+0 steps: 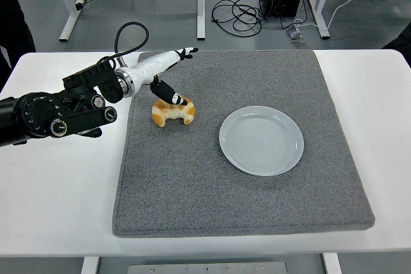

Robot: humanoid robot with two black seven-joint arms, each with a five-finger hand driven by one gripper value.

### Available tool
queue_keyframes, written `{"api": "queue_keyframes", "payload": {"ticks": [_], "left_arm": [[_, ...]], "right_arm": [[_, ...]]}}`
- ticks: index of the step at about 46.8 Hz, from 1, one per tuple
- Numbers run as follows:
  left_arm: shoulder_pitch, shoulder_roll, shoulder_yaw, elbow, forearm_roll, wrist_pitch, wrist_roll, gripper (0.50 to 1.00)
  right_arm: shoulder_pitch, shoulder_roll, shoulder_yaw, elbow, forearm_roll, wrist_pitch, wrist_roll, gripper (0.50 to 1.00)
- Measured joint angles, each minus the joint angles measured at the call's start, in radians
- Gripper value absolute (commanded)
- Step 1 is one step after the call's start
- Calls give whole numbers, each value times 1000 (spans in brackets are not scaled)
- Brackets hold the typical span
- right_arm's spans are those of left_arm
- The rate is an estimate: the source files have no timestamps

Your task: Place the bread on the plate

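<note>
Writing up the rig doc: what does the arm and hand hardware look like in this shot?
Only the left arm shows: bulky black segments with round silver joint caps. A black cable loops above the wrist. The left hand is slim and white, with black fingertips and a black thumb.

croissant [173, 111] golden, curved, flat on mat | plate [261, 140] pale, round, empty, apart to its right
</note>
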Motion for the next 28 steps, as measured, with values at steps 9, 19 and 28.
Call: {"api": "queue_keyframes", "payload": {"ticks": [9,19,28], "left_arm": [[1,56,44,-40,44,14,2,980],[19,50,66,-38,89,51,1,980],[63,16,69,-12,91,78,-5,980]], "right_arm": [[0,0,0,0,0,0,0,1000],[0,0,0,0,0,0,0,1000],[0,0,0,0,0,0,0,1000]]}}
